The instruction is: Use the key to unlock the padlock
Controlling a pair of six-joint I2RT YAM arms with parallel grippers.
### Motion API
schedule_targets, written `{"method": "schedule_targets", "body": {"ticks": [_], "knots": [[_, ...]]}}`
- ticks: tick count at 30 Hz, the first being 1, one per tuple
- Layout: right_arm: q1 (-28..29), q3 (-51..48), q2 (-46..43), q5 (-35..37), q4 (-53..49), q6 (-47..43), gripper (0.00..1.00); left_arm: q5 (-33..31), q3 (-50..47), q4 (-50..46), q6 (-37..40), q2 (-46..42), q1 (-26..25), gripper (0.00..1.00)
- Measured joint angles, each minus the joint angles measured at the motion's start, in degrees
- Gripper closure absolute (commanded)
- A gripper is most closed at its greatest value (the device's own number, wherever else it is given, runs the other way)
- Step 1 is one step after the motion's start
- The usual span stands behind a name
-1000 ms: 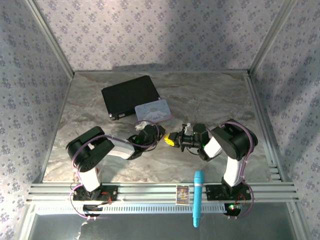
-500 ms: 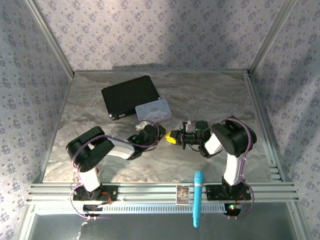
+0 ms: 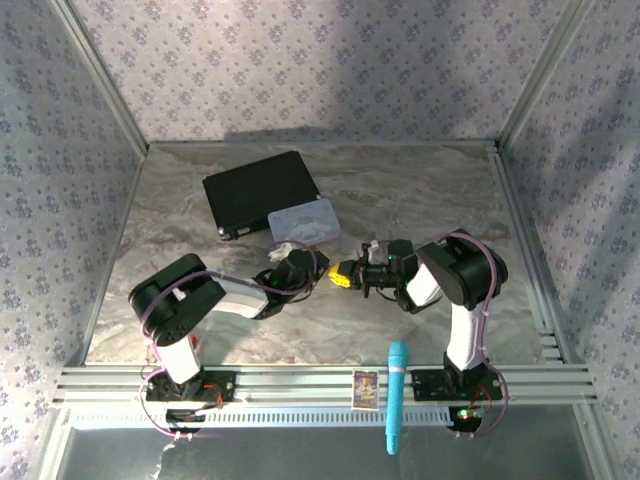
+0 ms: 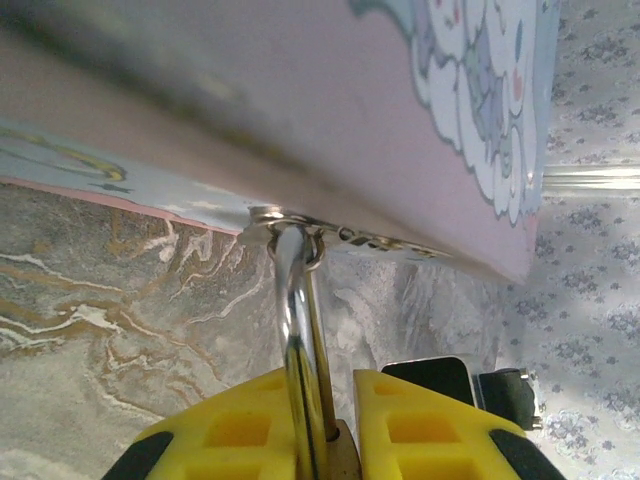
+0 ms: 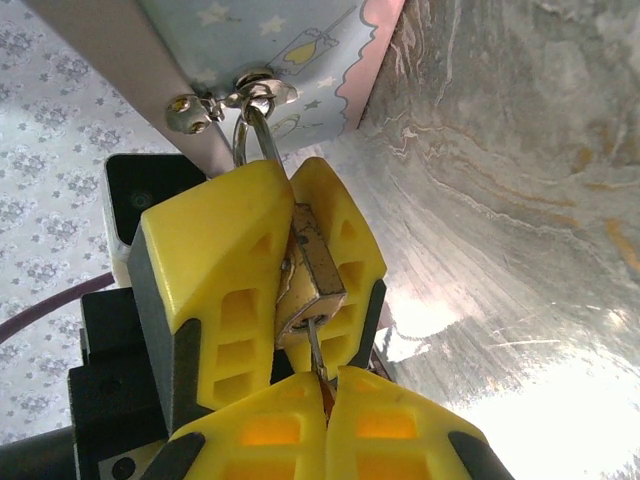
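Marbled tabletop point(image 3: 420, 190), just in front of the shut pastel tin point(image 3: 303, 221): left gripper point(image 4: 325, 395) clamped on the padlock point(image 5: 308, 275), its shackle point(image 4: 295, 320) through the tin's latch point(image 4: 300, 222); right gripper point(image 5: 322, 385) pinched tight on the key point(image 5: 316, 352), touching the padlock's base.

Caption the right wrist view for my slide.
Brass padlock hanging from the tin, clamped by the left hand; the right hand holds the key at its base.

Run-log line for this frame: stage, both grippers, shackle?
stage: key tip at padlock keyway | left gripper: shut on padlock | right gripper: shut on key | shackle: through hasp of tin
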Motion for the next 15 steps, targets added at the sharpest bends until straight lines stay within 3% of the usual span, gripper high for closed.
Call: {"method": "schedule_targets", "body": {"ticks": [6,15], "knots": [[0.0,0.4,-1.8,0.4,-4.5,-3.2,1.0,-0.1,-0.3,0.4,-0.2,-0.1,0.0,1.0],[0.7,0.9,2.5,-1.4,3.2,0.0,1.0,1.4,-3.5,1.3,-0.7,-3.1,-0.5,1.0]]}}
